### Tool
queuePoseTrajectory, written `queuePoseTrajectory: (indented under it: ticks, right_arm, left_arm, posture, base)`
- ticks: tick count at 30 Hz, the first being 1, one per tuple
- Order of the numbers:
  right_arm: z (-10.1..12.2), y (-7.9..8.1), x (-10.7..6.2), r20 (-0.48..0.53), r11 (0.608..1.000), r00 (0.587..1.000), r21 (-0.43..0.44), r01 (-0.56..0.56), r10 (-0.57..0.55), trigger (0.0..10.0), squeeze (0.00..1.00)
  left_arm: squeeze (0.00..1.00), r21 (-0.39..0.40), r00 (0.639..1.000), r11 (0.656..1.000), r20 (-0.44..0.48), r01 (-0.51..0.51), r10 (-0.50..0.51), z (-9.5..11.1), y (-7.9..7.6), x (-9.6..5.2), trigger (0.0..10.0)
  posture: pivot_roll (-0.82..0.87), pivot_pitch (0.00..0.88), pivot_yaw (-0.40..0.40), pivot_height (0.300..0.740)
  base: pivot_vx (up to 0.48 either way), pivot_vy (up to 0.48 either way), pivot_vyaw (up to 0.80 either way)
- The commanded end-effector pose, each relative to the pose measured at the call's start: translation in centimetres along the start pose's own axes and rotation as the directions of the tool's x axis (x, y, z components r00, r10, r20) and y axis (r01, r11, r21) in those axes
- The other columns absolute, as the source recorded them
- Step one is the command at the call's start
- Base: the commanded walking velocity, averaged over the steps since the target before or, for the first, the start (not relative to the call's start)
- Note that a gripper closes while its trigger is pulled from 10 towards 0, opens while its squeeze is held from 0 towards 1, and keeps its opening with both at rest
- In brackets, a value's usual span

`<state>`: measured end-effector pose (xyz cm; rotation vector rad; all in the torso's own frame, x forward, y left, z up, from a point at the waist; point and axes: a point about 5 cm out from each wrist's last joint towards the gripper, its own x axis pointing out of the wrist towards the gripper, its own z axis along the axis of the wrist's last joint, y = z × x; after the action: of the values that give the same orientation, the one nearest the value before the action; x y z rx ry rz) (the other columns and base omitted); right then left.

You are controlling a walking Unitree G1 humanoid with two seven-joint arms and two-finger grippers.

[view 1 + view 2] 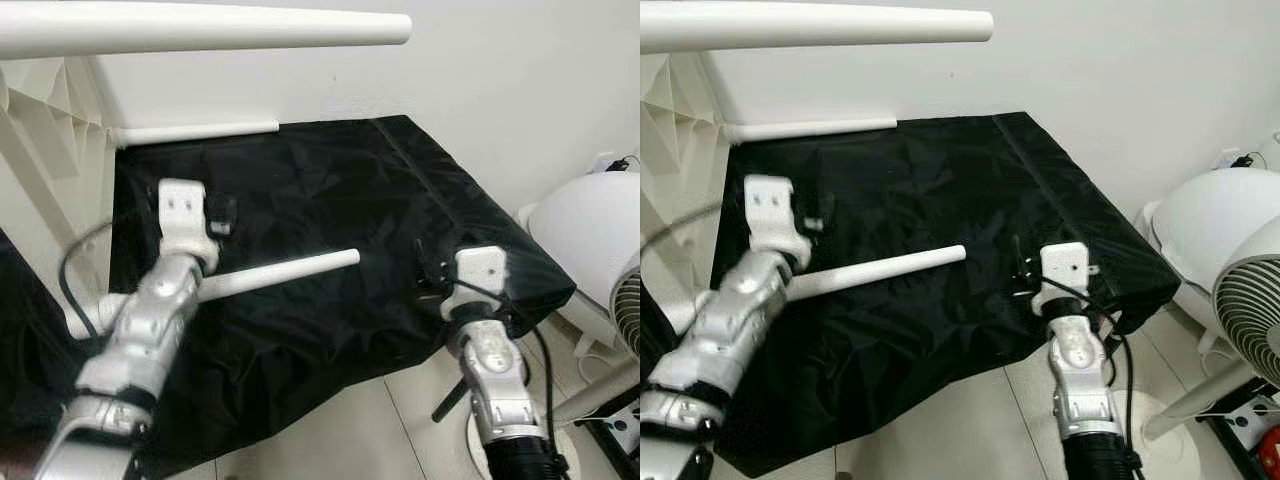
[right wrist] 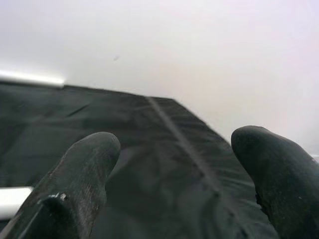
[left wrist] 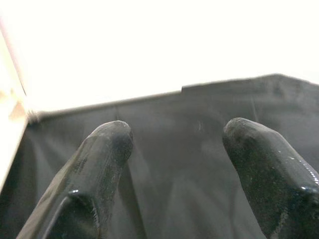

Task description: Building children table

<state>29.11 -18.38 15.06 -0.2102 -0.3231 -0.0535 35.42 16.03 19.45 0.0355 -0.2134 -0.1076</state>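
Note:
A white ribbed table part (image 1: 45, 130) stands on its side at the left. One white leg (image 1: 200, 30) juts out from it high up, across the top of the view. A second leg (image 1: 285, 271) reaches out low over the black cloth (image 1: 330, 190), passing under my left arm. A third white leg (image 1: 195, 131) lies along the wall at the back. My left gripper (image 3: 179, 129) hovers above the cloth just beyond the low leg, open and holding nothing. My right gripper (image 2: 177, 139) is open too, near the cloth's front right corner, to the right of that leg's tip.
The cloth-covered platform (image 1: 1080, 250) drops off at its front and right edges onto a tiled floor (image 1: 330, 430). A white fan (image 1: 1250, 310) and a white rounded object (image 1: 590, 225) stand at the right. A white wall (image 1: 500, 70) runs close behind.

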Motion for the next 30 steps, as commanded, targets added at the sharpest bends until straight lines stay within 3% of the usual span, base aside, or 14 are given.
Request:
queuePoseTrajectory:
  ticks: [1,5,8,9,16,22,29,30]
  right_arm:
    - [0.1,0.1,-0.3,0.011,1.000,1.000,0.007,0.010,-0.010,10.0,0.00]
    - [-0.6,0.0,-0.8,-0.004,1.000,1.000,0.008,0.019,-0.019,10.0,0.00]
    - [-1.1,-0.1,-1.0,-0.023,0.998,0.999,0.041,0.048,-0.047,10.0,0.00]
    - [-1.6,0.1,-1.2,-0.043,0.995,0.997,0.077,0.067,-0.064,10.0,0.00]
    - [-2.3,0.6,-1.7,-0.040,0.991,0.995,0.098,0.092,-0.089,10.0,0.00]
    - [-3.6,0.8,-3.7,-0.052,0.980,0.985,0.106,0.171,-0.166,10.0,0.00]
    - [-4.4,2.2,-4.8,-0.087,0.988,0.989,0.089,0.124,-0.116,10.0,0.00]
    - [-4.6,2.6,-5.2,-0.094,0.991,0.991,0.085,0.106,-0.098,10.0,0.00]
  left_arm:
    - [0.00,0.003,1.000,1.000,-0.010,0.028,-0.028,-0.7,-0.2,-0.2,10.0]
    - [0.00,-0.006,1.000,1.000,-0.024,-0.019,0.019,-1.9,-0.1,-0.6,10.0]
    - [0.00,-0.054,0.998,0.997,-0.023,-0.051,0.050,-2.2,0.1,-0.9,10.0]
    - [0.00,-0.071,0.997,0.996,-0.041,-0.063,0.060,-3.3,-0.1,-1.4,10.0]
    - [0.00,-0.085,0.998,0.995,-0.059,-0.042,0.037,-4.6,-1.1,-2.1,10.0]
    - [0.00,-0.114,0.996,0.992,-0.079,-0.044,0.035,-6.4,-1.9,-3.5,10.0]
    - [0.00,-0.141,0.995,0.987,-0.074,-0.070,0.060,-7.6,-2.0,-5.4,10.0]
    - [0.00,-0.108,0.995,0.992,-0.088,-0.060,0.051,-8.1,-2.2,-5.7,10.0]
  posture:
    - [-0.02,0.000,0.028,0.740]
    - [-0.02,0.000,0.025,0.740]
    - [-0.02,0.000,0.032,0.740]
    - [-0.01,0.000,0.040,0.740]
    - [-0.01,0.000,0.049,0.740]
    - [0.01,0.000,0.018,0.740]
    - [0.01,0.000,0.003,0.740]
    - [0.01,0.000,0.001,0.740]
  base:
    - [0.000,0.000,0.00]
    - [0.000,0.000,0.00]
    - [0.000,0.000,0.00]
    - [0.000,0.000,0.00]
    - [0.000,0.000,0.00]
    - [0.000,0.000,0.00]
    - [0.000,0.000,0.00]
    - [0.000,0.000,0.00]
